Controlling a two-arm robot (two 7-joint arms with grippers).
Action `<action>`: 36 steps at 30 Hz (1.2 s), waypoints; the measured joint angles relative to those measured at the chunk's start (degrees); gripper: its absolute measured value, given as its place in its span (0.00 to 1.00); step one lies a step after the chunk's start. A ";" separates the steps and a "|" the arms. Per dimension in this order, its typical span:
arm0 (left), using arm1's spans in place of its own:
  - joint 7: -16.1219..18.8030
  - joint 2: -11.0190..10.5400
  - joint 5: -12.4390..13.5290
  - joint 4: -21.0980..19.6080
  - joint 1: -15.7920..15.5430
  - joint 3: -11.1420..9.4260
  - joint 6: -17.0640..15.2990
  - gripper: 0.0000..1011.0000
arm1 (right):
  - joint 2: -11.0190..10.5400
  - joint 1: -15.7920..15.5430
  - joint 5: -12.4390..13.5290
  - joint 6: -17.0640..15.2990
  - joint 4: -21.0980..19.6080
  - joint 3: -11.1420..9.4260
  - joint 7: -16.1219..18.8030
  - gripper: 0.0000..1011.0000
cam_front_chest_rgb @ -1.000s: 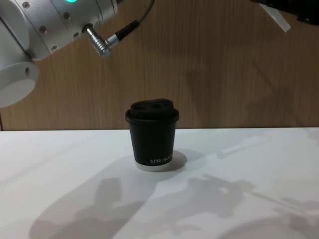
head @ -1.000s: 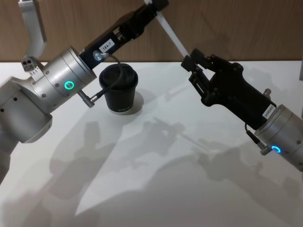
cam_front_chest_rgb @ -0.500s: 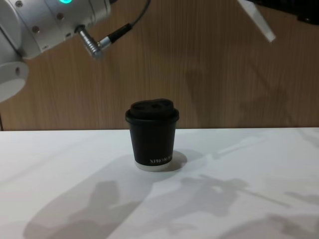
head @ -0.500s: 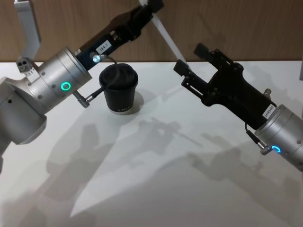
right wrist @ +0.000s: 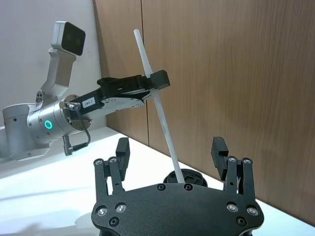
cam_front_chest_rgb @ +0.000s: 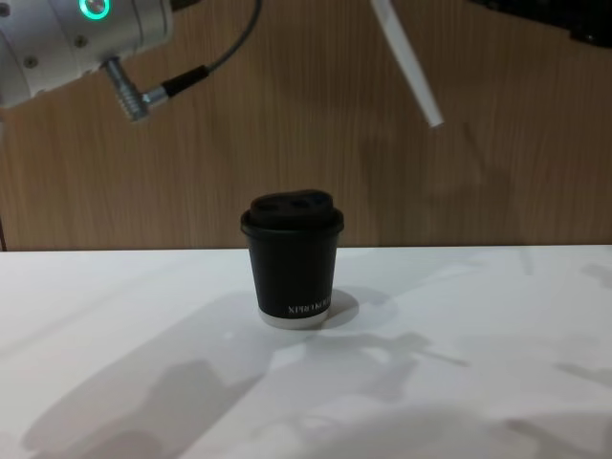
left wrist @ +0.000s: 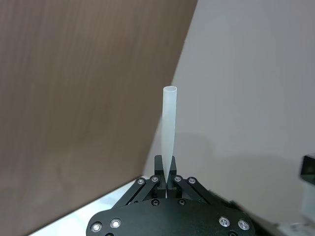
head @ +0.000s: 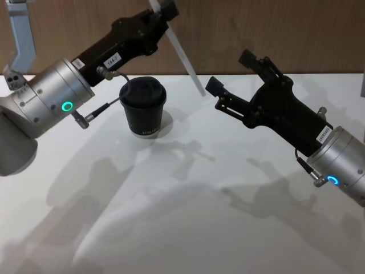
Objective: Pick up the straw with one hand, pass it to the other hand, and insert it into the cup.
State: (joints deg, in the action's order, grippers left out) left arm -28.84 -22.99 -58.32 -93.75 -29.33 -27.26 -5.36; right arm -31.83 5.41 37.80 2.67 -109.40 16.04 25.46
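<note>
The white straw (head: 181,52) hangs slanted in the air above the table, to the right of the cup. My left gripper (head: 161,12) is shut on its upper part, and the left wrist view shows the straw (left wrist: 169,127) sticking out from the closed fingertips. The black lidded cup (head: 143,107) stands upright on the table below the left arm, and the chest view shows this cup (cam_front_chest_rgb: 293,258) with the straw (cam_front_chest_rgb: 408,67) up and to its right. My right gripper (head: 231,71) is open, just right of the straw's lower end and apart from it. In the right wrist view, the straw (right wrist: 159,118) crosses between the spread right gripper (right wrist: 171,147).
The white table (head: 188,217) stretches wide in front of the cup and under both arms. A wooden wall (head: 296,28) runs along the table's far edge. The left arm's cable and plug (head: 85,119) hang close beside the cup.
The right gripper has opened and the straw's lower end has come free of it. The left gripper has carried the straw leftward, toward the cup.
</note>
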 joint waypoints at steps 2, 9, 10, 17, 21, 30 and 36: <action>1.27 -0.65 1.87 -0.45 0.03 -0.03 0.75 0.01 | 0.00 0.00 0.00 0.00 0.00 0.00 0.00 0.99; 4.20 -2.06 6.61 -1.07 -0.23 -0.19 2.29 0.01 | 0.00 0.00 0.00 0.00 0.00 0.00 0.00 0.99; 4.87 -2.34 7.86 -1.08 -0.39 -0.27 2.65 0.01 | 0.00 0.00 0.00 -0.01 0.00 0.00 0.00 0.99; 6.94 -3.17 11.86 -0.63 -1.12 -0.54 3.61 0.01 | 0.00 0.00 0.00 -0.01 0.00 0.00 0.00 0.99; 7.87 -3.43 13.65 -0.16 -1.44 -0.64 3.85 0.01 | 0.00 0.00 0.00 -0.01 0.00 0.00 0.00 0.99; 9.58 -3.99 16.95 0.57 -1.77 -0.76 4.11 0.01 | 0.00 0.00 0.00 -0.01 0.00 0.00 0.00 0.99; 10.35 -4.33 18.42 0.83 -1.72 -0.60 4.18 0.01 | 0.00 0.00 0.00 -0.01 0.00 0.00 0.00 0.99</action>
State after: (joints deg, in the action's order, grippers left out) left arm -18.49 -27.32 -39.90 -92.93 -31.04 -27.86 -1.18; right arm -31.83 5.41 37.80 2.66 -109.40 16.04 25.46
